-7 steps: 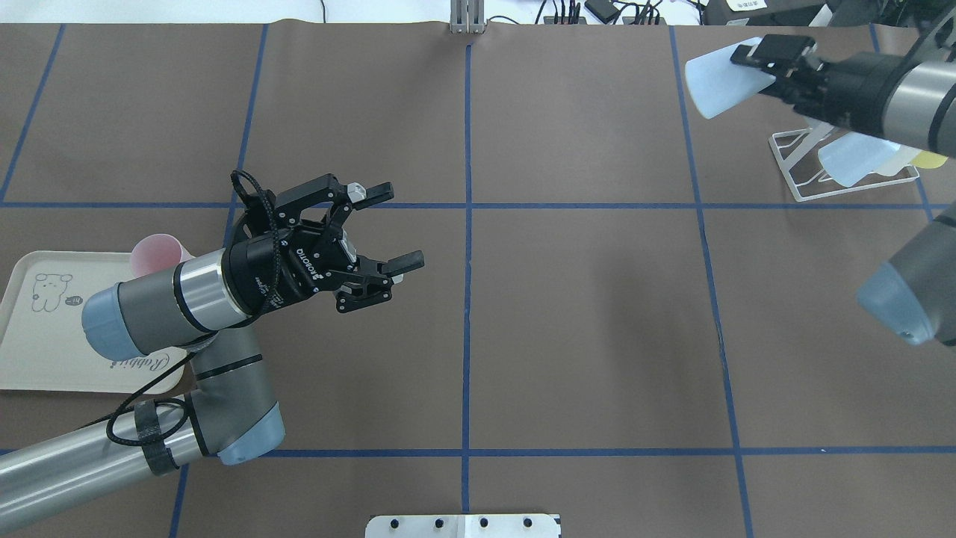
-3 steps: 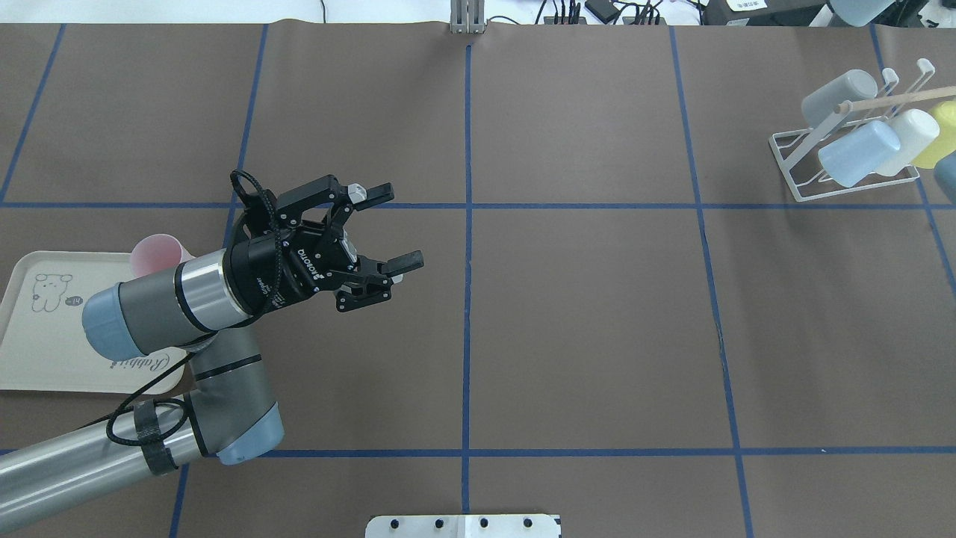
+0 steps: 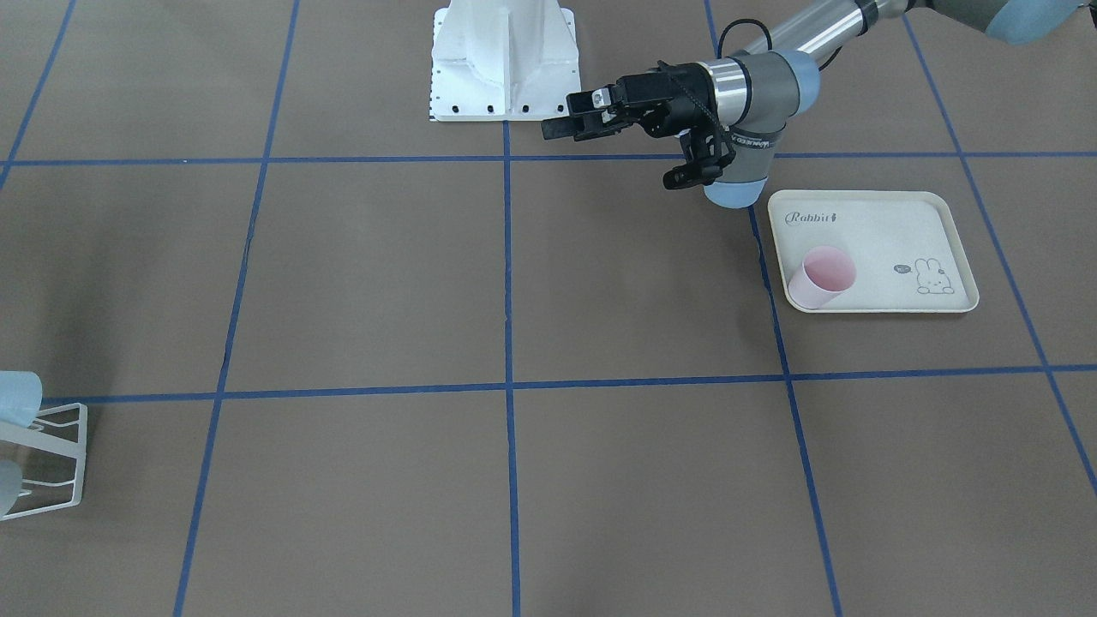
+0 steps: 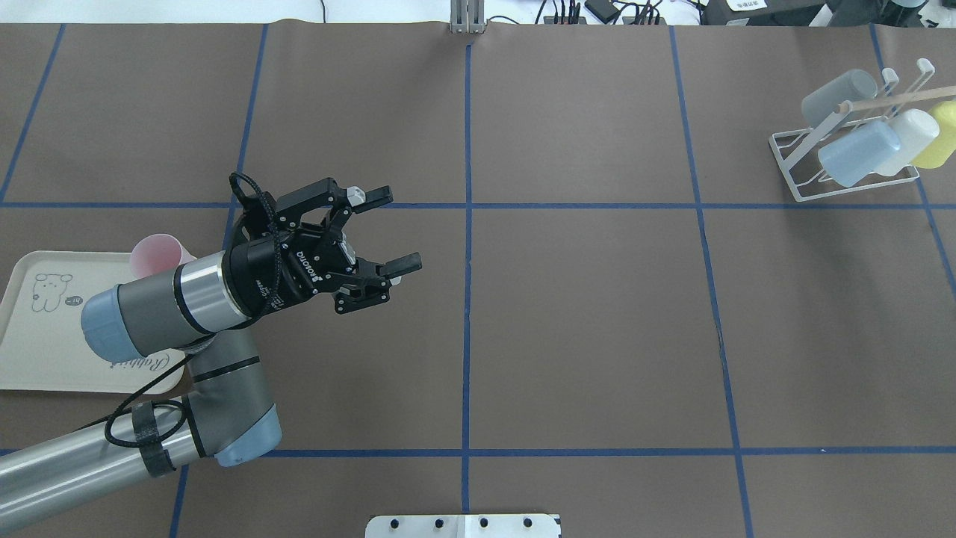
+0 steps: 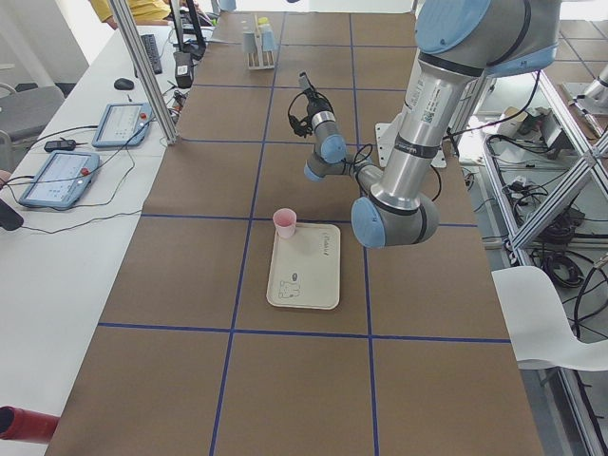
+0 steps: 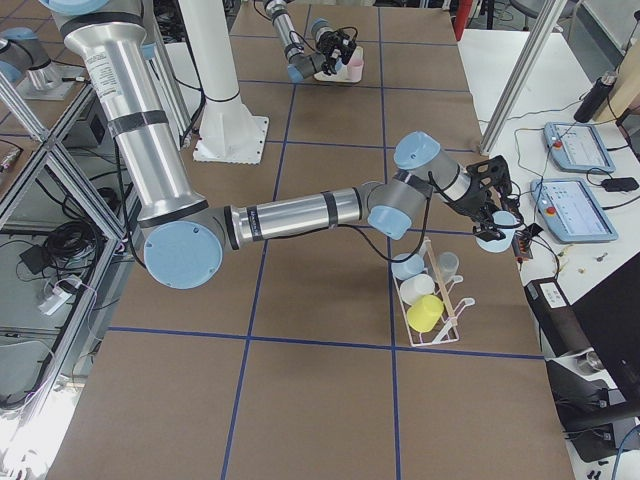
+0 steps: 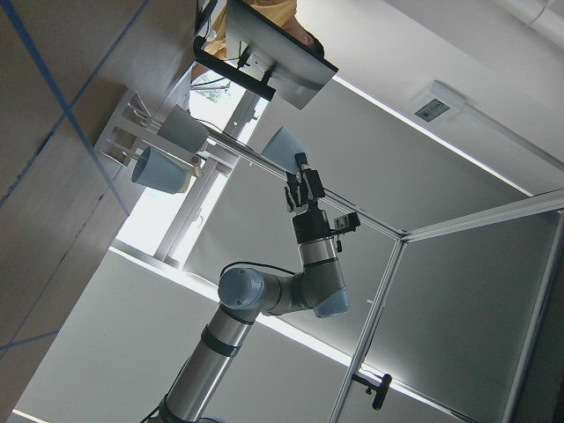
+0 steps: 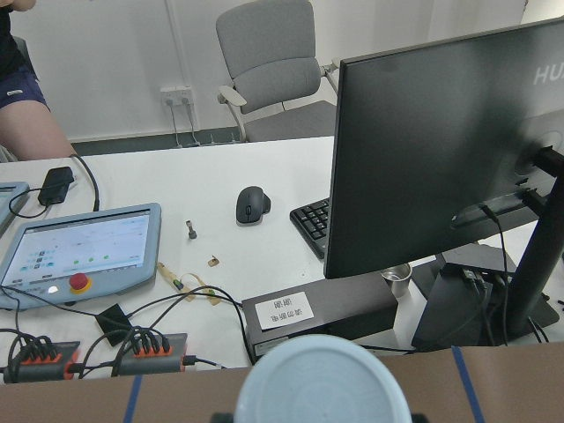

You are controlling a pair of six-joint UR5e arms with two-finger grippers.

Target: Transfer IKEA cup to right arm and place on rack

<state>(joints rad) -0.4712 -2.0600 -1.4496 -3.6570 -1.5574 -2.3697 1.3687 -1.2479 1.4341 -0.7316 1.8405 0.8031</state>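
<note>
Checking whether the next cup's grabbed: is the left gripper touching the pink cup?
Apart. In the front-facing view the left gripper is open, with a stretch of table between it and the pink cup.

Your surface [image 4: 597, 314] is covered in brown paper, ruled into large squares by blue tape lines [image 4: 467, 336]. Toward the robot's left end you have a cream tray [image 4: 45, 351] with a rabbit print lying flat on it. At the robot's right end, on the far side, the white wire rack [image 4: 804, 152] stands well apart from the tray. A white base plate [image 3: 506, 60] sits mid-edge on the robot's side.
</note>
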